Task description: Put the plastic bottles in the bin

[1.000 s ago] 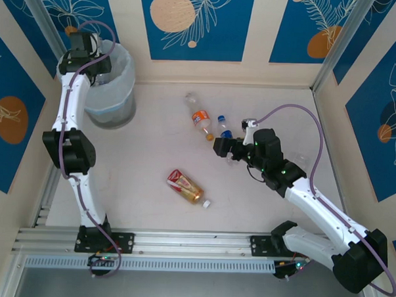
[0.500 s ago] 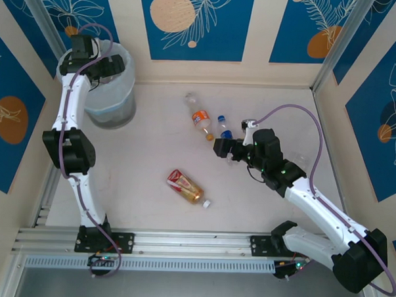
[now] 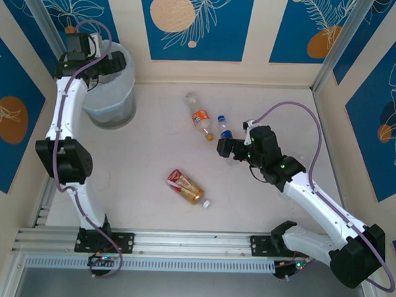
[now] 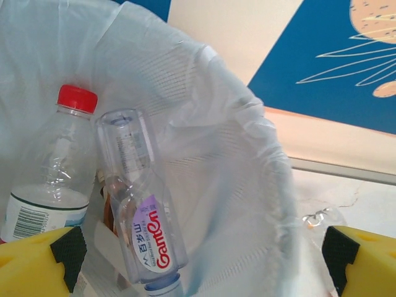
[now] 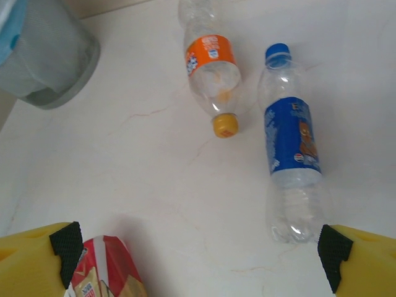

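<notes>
Right gripper (image 3: 223,149), wide open and empty, sat nearest the blue-label bottle (image 3: 224,128), which lay just ahead on the table (image 3: 152,153) with its long axis pointing away; left gripper (image 3: 104,65), also wide, hung over the bin (image 3: 115,111).

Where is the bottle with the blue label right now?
The blue-label bottle lies on the table, right of centre in the top view, beside the orange-label bottle and just ahead of the right pincer.

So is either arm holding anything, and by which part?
Nothing. The left gripper is open over the round grey bag-lined bin; the right gripper is open near the clear blue-labelled plastic bottle.
</notes>
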Controlling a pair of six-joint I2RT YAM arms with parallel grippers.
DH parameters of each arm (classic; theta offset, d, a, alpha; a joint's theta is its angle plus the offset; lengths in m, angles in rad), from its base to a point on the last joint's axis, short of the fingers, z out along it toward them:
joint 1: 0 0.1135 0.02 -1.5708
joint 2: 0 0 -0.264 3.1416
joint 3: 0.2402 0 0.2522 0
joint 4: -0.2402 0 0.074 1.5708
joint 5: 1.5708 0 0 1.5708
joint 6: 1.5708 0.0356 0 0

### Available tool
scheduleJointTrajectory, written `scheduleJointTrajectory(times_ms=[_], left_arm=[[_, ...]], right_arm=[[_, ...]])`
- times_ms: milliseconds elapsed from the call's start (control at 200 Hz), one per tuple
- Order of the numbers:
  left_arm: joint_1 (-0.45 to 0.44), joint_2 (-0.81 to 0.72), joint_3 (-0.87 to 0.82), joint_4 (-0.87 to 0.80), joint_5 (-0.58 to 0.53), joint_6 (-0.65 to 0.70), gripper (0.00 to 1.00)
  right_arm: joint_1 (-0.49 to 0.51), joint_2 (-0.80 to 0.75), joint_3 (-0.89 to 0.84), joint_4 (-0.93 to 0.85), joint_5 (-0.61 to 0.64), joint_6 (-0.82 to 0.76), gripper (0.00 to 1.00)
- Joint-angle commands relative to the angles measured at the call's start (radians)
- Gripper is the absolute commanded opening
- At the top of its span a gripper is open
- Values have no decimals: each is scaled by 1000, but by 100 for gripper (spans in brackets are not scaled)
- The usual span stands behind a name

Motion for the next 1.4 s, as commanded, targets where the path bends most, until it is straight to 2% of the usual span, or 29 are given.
scheduleJointTrajectory(times_ms=[0,200,430,630,780,885,995,1080,1225,1390], left_arm=[[-20,-75,-72,78,52,-23,99],[-55,-216,-244,211,54,-59,99],[-154,-401,-492,391,61,-55,99],[-257,-443,-575,419,53,-47,99],[-318,-438,-562,411,87,-56,99],[-339,-450,-598,389,44,-66,99],[-339,-490,-691,394,25,-114,99],[-341,-523,-787,438,62,-155,99],[-352,-529,-888,487,126,-201,99],[-361,-534,-959,467,92,-198,99]], right_arm=[[-14,4,45,-82,42,-16,100],[-65,16,86,-218,80,26,99],[-187,39,123,-361,76,35,100],[-337,43,148,-465,79,70,100],[-486,51,133,-499,53,67,99],[-579,84,135,-515,60,78,99],[-630,114,122,-502,109,90,99],[-678,151,121,-480,148,72,100],[-756,247,126,-424,113,55,99],[-805,436,210,-483,162,-5,100]])
